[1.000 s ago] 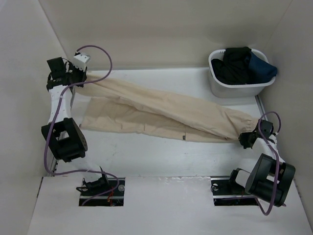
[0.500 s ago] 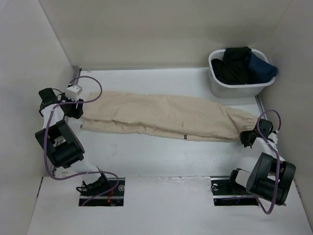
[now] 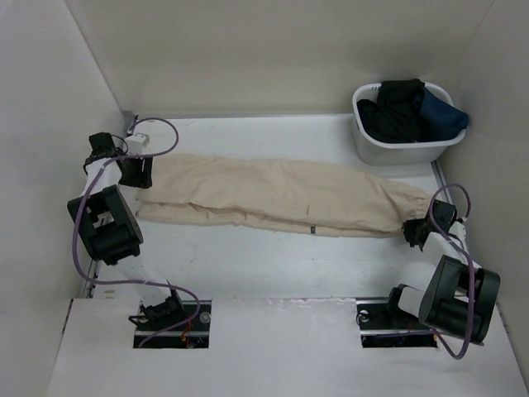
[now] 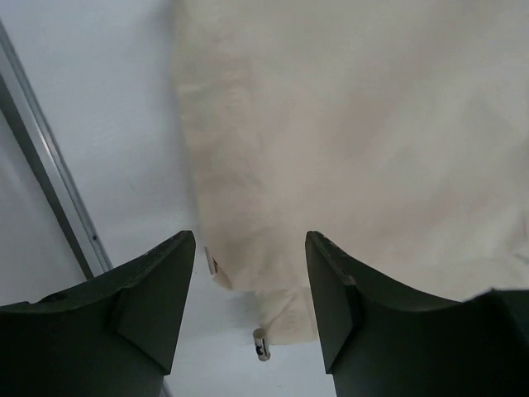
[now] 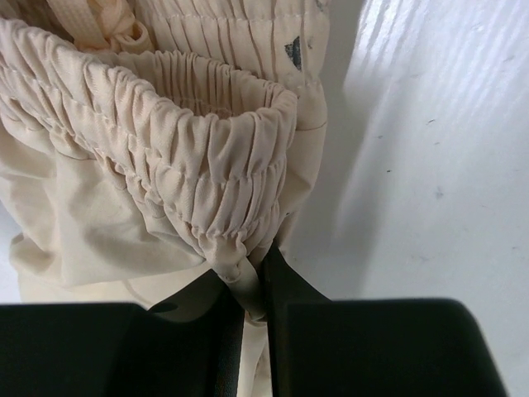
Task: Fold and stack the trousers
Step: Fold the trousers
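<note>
The beige trousers (image 3: pixel 273 197) lie stretched across the table, legs folded one over the other, hems at the left, gathered waistband at the right. My left gripper (image 3: pixel 137 172) is open just above the leg hems (image 4: pixel 273 165), holding nothing; a drawstring tip (image 4: pixel 261 345) lies between its fingers. My right gripper (image 3: pixel 416 232) is shut on the gathered waistband (image 5: pixel 207 174), pinching a fold of it (image 5: pixel 246 285) between its fingers. A small dark label (image 3: pixel 312 230) shows on the near edge.
A white basket (image 3: pixel 405 142) with black and navy garments (image 3: pixel 413 112) stands at the back right. White walls close the left, back and right sides. A metal rail (image 4: pixel 50 178) runs along the left table edge.
My left gripper carried the upper leg down onto the lower one, laid it flat, let go and opened. The right gripper has kept its hold on the waistband.
</note>
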Motion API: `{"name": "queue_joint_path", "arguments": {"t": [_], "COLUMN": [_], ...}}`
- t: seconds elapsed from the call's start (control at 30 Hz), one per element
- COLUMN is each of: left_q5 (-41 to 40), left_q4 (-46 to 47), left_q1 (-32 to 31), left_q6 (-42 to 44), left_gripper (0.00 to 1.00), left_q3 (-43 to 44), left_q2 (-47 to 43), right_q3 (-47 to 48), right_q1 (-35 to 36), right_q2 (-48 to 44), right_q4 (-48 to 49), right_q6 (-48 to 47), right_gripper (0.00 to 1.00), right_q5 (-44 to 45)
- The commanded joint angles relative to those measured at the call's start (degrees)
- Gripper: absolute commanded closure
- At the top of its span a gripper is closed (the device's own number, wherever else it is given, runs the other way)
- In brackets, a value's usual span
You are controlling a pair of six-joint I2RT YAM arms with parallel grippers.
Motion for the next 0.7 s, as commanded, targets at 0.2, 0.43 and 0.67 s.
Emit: {"name": "queue_joint_path", "arguments": {"t": [0.2, 0.43, 0.67], "left_q5": [-10.9, -9.2, -8.0], "left_q4": [-2.9, -2.9, -3.6], "left_q1": [1.3, 4.2, 6.1], "left_q6": [-20.3, -21.8, -21.8], "left_gripper": [0.48, 0.49, 0.51], "left_q3": [7.0, 5.4, 5.2], "left_q2": [4.3, 8.4, 9.5], "right_q3": [4.6, 8.6, 8.9], "right_q1": [4.1, 8.9, 9.5], "right_q2": [5.2, 5.9, 6.0], "right_q4": [3.1, -1.9, -2.1], "right_q6": [-1.2, -1.3, -1.2], "right_gripper": [0.84, 0.84, 0.83], "right_q5": [0.6, 6.0, 6.5]}}
